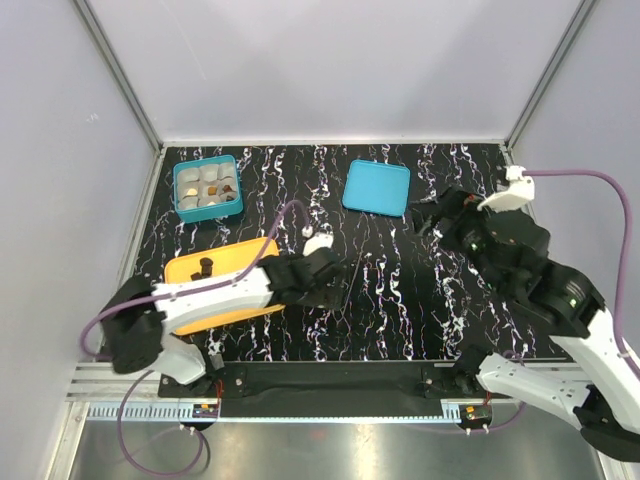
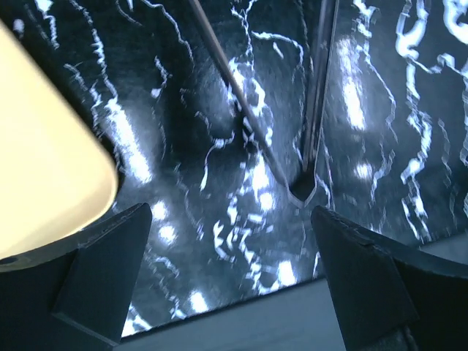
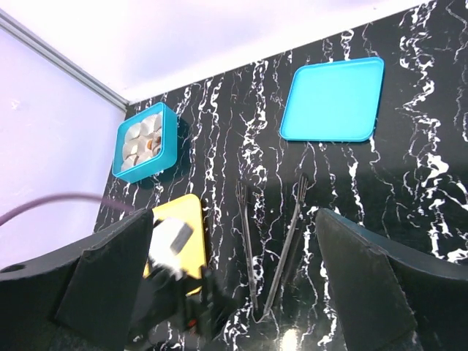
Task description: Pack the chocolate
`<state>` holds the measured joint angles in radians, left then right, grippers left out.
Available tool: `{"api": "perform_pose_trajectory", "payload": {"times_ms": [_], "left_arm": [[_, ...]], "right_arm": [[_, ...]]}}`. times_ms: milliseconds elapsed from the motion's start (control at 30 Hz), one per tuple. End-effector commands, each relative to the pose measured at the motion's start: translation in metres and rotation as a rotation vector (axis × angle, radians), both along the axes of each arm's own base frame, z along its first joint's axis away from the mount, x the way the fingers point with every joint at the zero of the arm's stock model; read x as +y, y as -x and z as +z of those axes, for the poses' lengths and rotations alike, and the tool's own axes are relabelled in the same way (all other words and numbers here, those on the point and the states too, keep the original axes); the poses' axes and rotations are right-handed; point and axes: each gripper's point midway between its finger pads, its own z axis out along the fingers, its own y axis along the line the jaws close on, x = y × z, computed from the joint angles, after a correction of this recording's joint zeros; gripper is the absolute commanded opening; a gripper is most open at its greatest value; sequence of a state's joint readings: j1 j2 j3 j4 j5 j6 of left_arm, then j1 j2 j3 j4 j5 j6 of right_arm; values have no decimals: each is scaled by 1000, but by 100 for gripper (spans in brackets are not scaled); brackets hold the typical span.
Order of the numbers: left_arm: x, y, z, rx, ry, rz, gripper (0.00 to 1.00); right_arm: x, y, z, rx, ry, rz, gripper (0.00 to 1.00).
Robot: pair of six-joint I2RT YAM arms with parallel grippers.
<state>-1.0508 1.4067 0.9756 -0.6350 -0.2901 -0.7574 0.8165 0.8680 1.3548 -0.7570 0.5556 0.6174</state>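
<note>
Chocolate pieces [image 1: 210, 184], dark brown and cream-white, fill some compartments of the teal box [image 1: 180, 200], which also shows in the right wrist view [image 3: 167, 139]. Two dark pieces lie on the orange tray [image 1: 240, 256]. My left gripper [image 1: 338, 280] is open just right of the tray, low over the table, and its jaws [image 2: 230, 278] hold nothing. Metal tongs [image 2: 307, 131] lie just ahead of it. My right gripper [image 1: 420, 218] hovers open and empty beside the teal lid [image 1: 376, 187], high above the table [image 3: 234, 285].
The flat teal lid [image 3: 333, 99] lies at the back middle of the black marbled table. The tongs [image 3: 274, 248] lie between the tray [image 3: 186, 219] and the table's centre. Pale walls close in the back and sides. Purple cables trail from both arms.
</note>
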Motion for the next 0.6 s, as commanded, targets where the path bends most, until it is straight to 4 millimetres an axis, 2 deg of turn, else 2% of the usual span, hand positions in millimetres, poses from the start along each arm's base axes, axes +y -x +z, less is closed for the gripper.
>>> {"api": "perform_pose_trajectory", "payload": {"times_ms": [0,167,200,567], "left_arm": [[-44,-33,25,-108,87,88,99],[-70,-35,3,-76,81,79,99],[-76,-36,3,-77,97,83,99],[-88,-42,-40,-27,26,111,98]], "right_arm": [[-9,6,-24,23,64,4,99],[-17,11,-27,-13,39,-6,100],[-18,11,-26,-18,35,-6,99],[-17,14,-24,-46,40,23,100]]}}
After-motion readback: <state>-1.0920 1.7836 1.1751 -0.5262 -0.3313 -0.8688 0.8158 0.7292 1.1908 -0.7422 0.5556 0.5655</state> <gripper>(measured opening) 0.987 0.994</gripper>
